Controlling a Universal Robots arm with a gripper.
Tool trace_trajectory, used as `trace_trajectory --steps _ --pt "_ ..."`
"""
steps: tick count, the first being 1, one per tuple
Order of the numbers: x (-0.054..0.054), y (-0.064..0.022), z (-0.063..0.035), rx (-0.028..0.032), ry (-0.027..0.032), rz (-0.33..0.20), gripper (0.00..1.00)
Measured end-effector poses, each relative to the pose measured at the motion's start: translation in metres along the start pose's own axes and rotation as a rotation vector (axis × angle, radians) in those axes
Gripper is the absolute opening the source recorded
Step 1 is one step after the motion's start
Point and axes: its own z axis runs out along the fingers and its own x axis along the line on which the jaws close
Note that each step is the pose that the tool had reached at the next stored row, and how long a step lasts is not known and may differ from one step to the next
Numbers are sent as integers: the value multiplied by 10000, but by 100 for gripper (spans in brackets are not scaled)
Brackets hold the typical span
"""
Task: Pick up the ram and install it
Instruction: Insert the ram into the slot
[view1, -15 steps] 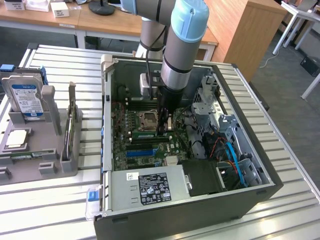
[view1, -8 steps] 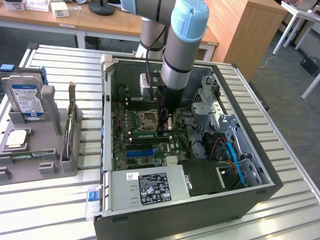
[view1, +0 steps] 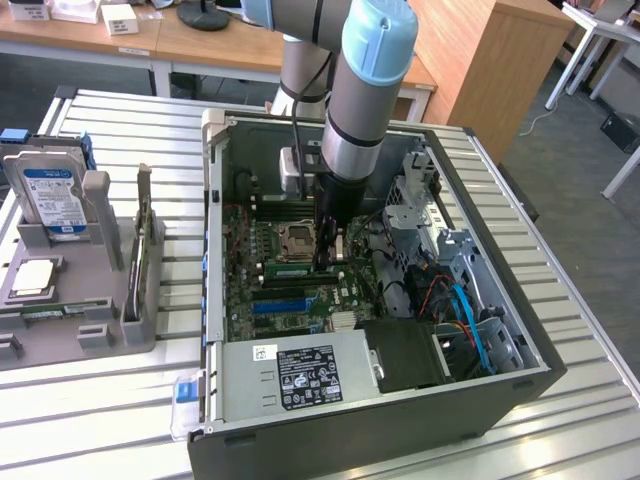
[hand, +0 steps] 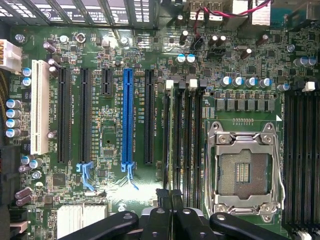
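Arm: the grey arm (view1: 352, 120) stands steep, blue-capped joint up top, forearm aimed almost straight down.
Gripper: the black gripper (view1: 326, 250) hangs vertical under the wrist.
Jaws: pressed together, tips side by side, no gap showing.

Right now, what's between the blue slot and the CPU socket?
Wrist view: one black expansion slot, then the bank of memory slots, between blue slot and CPU socket.
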Motion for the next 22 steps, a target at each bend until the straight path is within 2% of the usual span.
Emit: trace_trajectory --steps 8,15,22 --pt "0 -1 10 -3 0 -28 12" --pt "0 -2 -1 -46 7 -27 12" --pt "0 -3 -6 -51 7 -27 12"
